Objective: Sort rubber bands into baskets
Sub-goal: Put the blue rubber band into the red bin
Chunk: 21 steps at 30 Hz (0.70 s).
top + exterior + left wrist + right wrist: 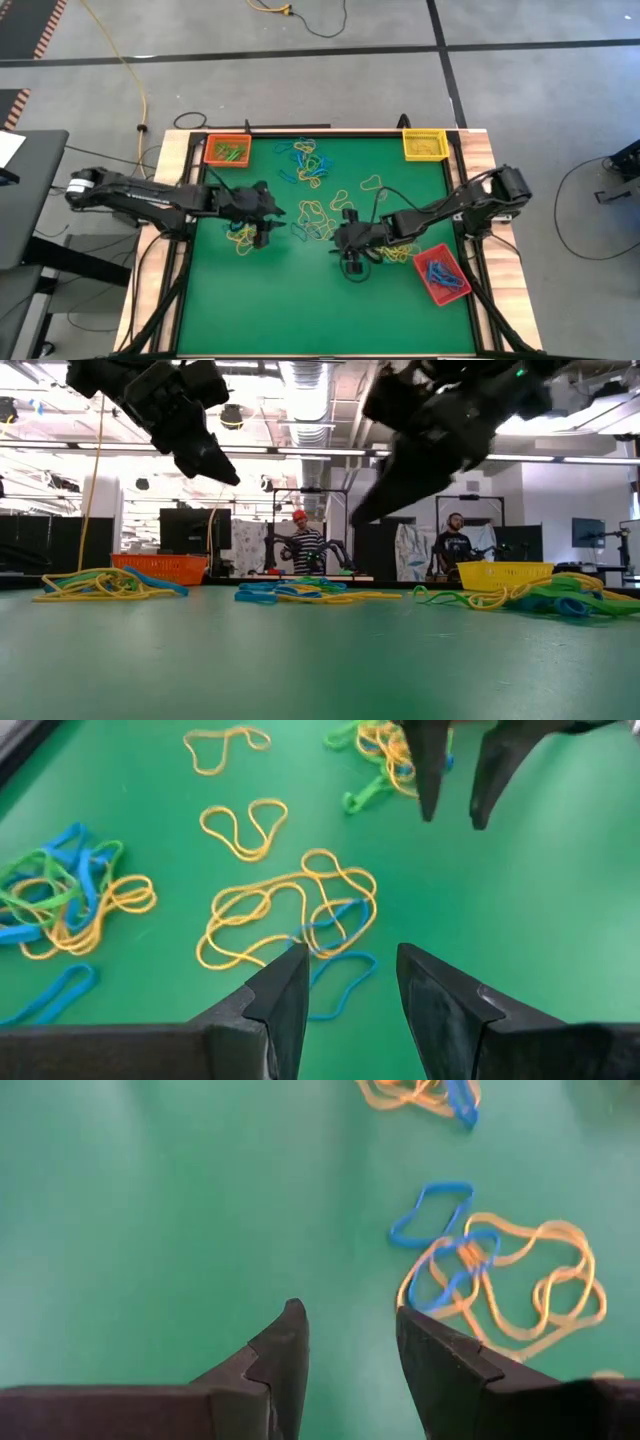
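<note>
Green table (270, 300) holds tangled thin rubber bands (318, 212); left gripper (350, 982), right gripper (350, 1338) parted, empty.

Grey floor (540, 110), bright ceiling lights (300, 372)

The right gripper (350, 1342) fingers (285, 1345) stand apart, empty, above green table (150, 1230) beside yellow and blue rubber bands (500, 1275).

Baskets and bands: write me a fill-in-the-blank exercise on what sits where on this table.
1. The orange basket holds ____ rubber bands.
2. The red basket holds ____ rubber bands.
3. The yellow basket stands at the table's far ____ corner in the high view.
4. Both the left pincer and the right pincer stand open and hold ____.

Missing words: green; blue; right; nothing
</note>
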Each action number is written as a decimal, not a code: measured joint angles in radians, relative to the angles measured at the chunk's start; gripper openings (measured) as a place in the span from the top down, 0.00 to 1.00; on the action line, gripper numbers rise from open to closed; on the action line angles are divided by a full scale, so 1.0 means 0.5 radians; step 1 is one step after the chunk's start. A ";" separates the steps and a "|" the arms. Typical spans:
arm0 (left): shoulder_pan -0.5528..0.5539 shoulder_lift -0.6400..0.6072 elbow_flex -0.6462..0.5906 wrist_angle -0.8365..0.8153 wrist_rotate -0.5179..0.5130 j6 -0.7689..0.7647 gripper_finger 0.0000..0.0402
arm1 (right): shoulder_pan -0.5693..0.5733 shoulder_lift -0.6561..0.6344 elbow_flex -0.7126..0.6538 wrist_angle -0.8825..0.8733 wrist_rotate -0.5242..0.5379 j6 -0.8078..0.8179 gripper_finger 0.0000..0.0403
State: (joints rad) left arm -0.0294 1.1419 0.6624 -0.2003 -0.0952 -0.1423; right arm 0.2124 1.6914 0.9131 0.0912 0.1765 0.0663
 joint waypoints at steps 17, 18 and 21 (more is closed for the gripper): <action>-0.500 0.339 -0.002 0.348 -0.596 -0.124 0.65 | -0.143 0.548 0.413 0.140 -0.099 -0.346 0.55; -0.516 0.339 -0.002 0.345 -0.629 -0.128 0.65 | -0.153 0.575 0.436 0.143 -0.099 -0.346 0.55; -0.569 0.333 -0.002 0.343 -0.684 -0.145 0.65 | -0.190 0.629 0.482 0.130 -0.103 -0.347 0.56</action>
State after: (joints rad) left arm -0.3141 1.3087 0.6617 -0.0288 -0.4370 -0.2146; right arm 0.1173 2.0057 1.1541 0.1560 0.1249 -0.1070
